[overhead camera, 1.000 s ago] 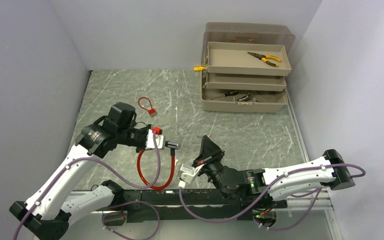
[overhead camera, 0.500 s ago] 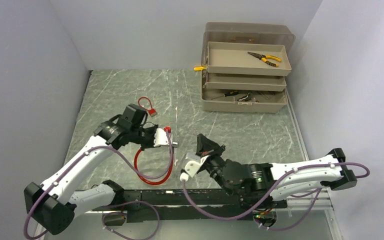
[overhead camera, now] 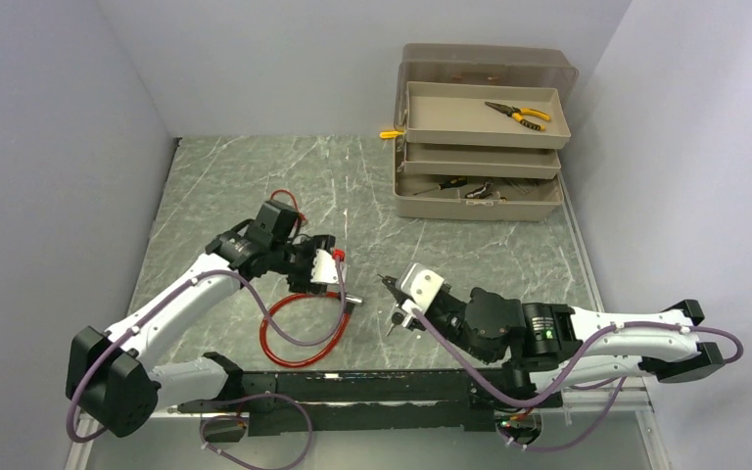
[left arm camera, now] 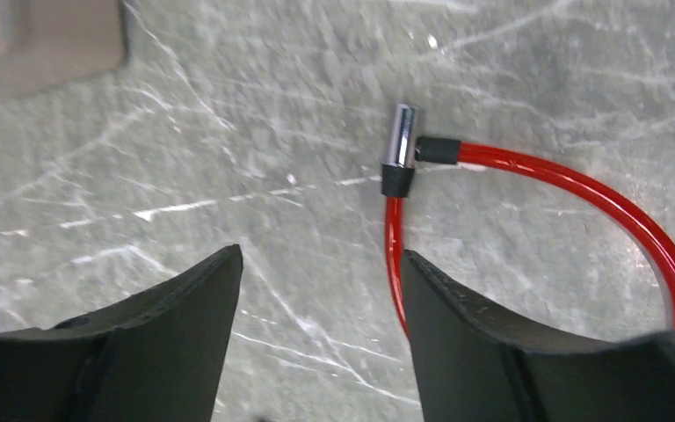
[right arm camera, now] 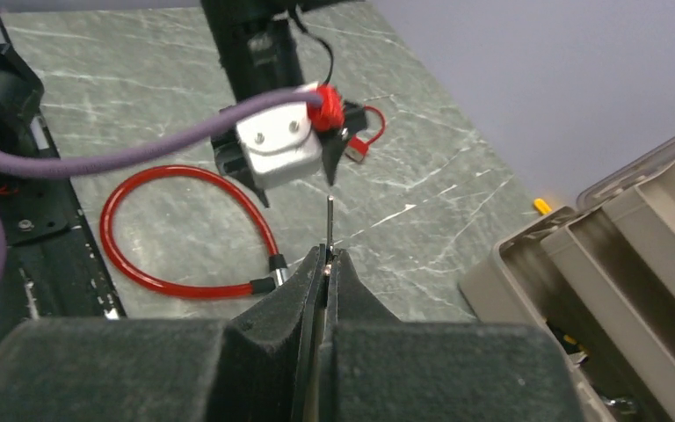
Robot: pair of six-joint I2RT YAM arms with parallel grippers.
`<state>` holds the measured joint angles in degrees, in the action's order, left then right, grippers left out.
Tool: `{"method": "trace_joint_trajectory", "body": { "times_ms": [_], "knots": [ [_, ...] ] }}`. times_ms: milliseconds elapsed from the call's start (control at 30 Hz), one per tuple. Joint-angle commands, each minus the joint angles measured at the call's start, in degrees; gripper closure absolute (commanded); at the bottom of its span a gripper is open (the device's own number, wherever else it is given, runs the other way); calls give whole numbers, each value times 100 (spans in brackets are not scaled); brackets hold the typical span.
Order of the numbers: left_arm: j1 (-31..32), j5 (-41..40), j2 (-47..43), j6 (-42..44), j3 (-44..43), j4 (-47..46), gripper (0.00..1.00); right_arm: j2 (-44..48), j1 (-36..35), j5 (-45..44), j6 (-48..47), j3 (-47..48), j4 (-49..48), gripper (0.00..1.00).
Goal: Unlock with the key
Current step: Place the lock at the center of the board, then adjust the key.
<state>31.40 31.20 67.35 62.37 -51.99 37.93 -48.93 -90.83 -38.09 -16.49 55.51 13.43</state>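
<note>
Red looped cable lock (left arm camera: 536, 167), chrome barrel (left arm camera: 402, 136); left pincer (left arm camera: 318, 259) gapes empty; right pincer (right arm camera: 325, 259) clamps thin key (right arm camera: 329, 224).

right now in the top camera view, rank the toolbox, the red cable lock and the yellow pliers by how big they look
1. toolbox, largest by far
2. red cable lock, its loop clearly smaller
3. yellow pliers, smallest

The pliers lie farther back, but the gap is too wide for that to matter.

Soft, even overhead light fills the scene, leaving only faint shadows on the table (overhead camera: 490, 257). In both wrist views the near fingers (left arm camera: 167, 325) are out of focus, and the chrome lock (left arm camera: 402, 134) carries a small glare.
</note>
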Motion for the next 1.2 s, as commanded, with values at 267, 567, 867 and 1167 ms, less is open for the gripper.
{"method": "trace_joint_trajectory", "body": {
  "times_ms": [267, 567, 867, 1167],
  "knots": [
    [473, 1273, -996, 789, -1891, 697, 25, -182, 323, 969, 809, 419, 607, 100],
    [1740, 675, -1376, 1121, -1849, 728, 44, -736, 479, 1244, 761, 945, 764, 100],
    [1832, 654, -1210, 709, -2154, 775, 64, -877, 479, 1086, 577, 1063, 802, 100],
    [1965, 660, -1216, 651, -2193, 926, 67, -982, 478, 934, 444, 1032, 720, 100]
  ]
}}
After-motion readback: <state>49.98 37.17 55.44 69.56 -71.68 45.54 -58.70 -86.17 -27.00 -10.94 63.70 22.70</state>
